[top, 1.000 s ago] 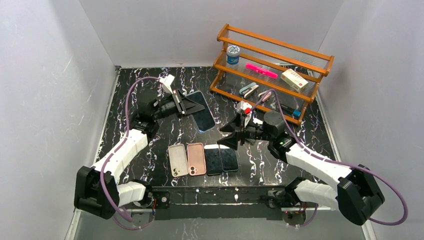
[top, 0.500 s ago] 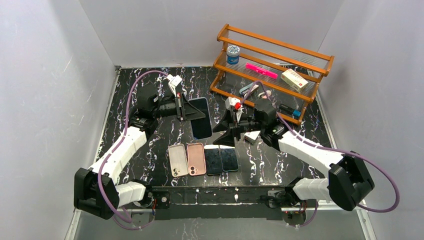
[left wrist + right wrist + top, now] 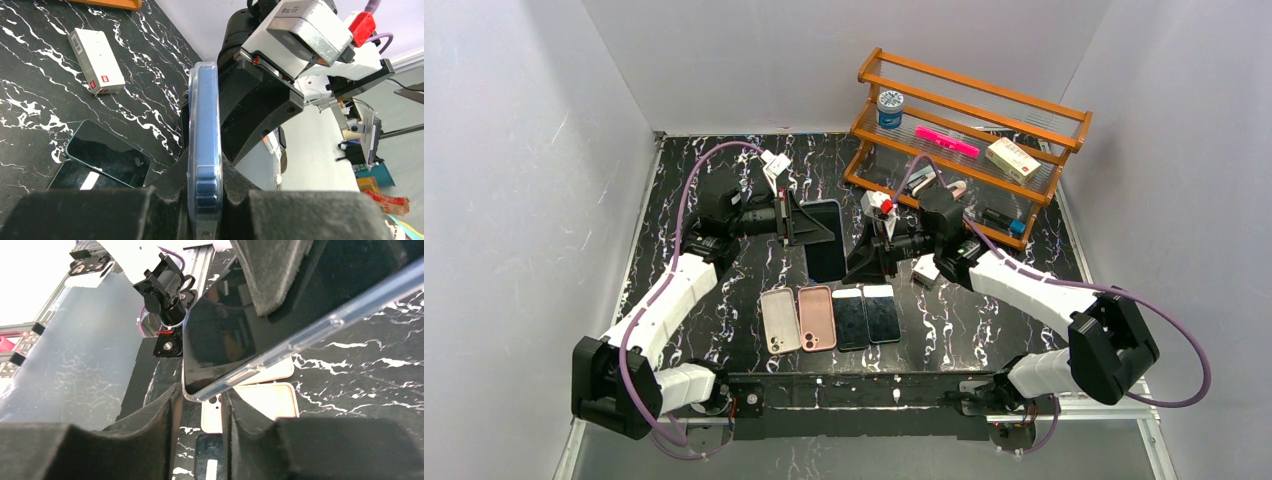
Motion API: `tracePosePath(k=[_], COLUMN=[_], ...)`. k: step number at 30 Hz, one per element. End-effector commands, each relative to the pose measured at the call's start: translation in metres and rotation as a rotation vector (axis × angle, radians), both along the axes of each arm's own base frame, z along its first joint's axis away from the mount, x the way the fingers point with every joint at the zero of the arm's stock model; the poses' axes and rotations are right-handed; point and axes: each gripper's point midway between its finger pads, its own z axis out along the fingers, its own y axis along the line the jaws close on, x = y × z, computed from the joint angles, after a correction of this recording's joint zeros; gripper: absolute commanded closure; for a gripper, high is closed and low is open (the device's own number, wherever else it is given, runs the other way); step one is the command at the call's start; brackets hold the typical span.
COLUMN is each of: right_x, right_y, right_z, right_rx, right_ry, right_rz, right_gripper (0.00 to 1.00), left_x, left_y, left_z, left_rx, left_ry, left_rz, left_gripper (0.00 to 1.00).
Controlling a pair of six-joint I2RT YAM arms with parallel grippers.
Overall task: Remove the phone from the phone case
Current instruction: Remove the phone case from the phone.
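Two arms, left (image 3: 664,300) and right (image 3: 1024,290), meet over the marbled table (image 3: 674,190). Between them, lifted clear of it, the cased phone (image 3: 826,240) lies screen-up, long axis running near to far. The left gripper (image 3: 802,222) clamps its left long edge. The right gripper (image 3: 862,256) straddles the near right corner, jaws narrow; pinching or not, I cannot tell.

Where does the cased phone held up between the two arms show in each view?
Top external: the cased phone is a dark rectangle at centre, just beyond the row of flat phones.
Left wrist: edge-on at centre, rising from the bottom edge.
Right wrist: dark screen, with the clear rim slanting to the upper right.
Shared landmark: the row of phones and cases lying flat.
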Motion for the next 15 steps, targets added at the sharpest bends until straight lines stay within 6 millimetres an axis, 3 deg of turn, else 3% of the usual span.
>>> tracePosePath(k=[1,3,6,15], right_x=[-0.007,-0.008,-0.01,0.003], right_y=[0.006,0.007,0.009,0.017], right_z=[0.016,0.014,0.012,0.02], right_rx=[0.038,0.035,0.045,0.065], right_ry=[-0.074,-0.087,-0.162,-0.359], right_rz=[0.068,0.076,0.103,0.067], right_gripper=[0.7,0.86,0.99,0.99], left_x=[-0.009,-0.01,-0.01,-0.02], left_y=[0.002,0.001,0.001,-0.01], left_z=[0.035,0.035,0.033,0.037], left_rx=[-0.041,-0.043,-0.044,-0.083], left_ry=[-0.114,-0.104,-0.082,-0.029], left_rz=[-0.035,-0.036,-0.035,-0.059], left_gripper=[1.0,1.0,1.0,1.0])
